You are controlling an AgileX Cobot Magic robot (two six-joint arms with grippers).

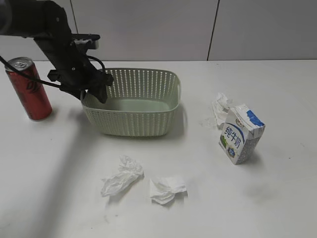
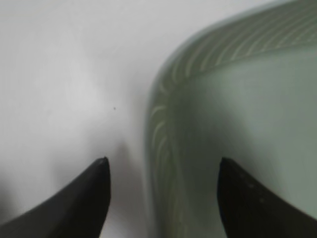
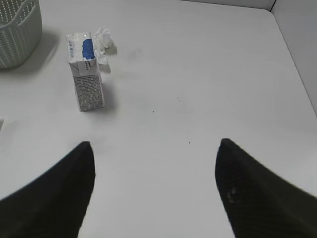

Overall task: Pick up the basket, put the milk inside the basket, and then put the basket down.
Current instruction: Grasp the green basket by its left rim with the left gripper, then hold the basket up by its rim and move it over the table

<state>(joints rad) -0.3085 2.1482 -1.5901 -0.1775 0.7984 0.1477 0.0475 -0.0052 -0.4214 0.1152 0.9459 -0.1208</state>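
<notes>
The pale green basket (image 1: 133,101) stands on the white table, left of centre. My left gripper (image 1: 94,91) is open and straddles the basket's left rim, one finger outside and one inside; close up, the wall (image 2: 168,148) runs between the fingertips (image 2: 163,168). The milk carton (image 1: 241,134) stands upright at the right, white with blue panels; it also shows in the right wrist view (image 3: 85,72). My right gripper (image 3: 154,148) is open and empty over bare table, well short of the carton, and is out of the exterior view.
A red soda can (image 1: 28,89) stands left of the basket, close to my left arm. Crumpled tissues lie in front of the basket (image 1: 122,176) (image 1: 167,189) and behind the carton (image 1: 220,106). The table's far edge meets a grey wall.
</notes>
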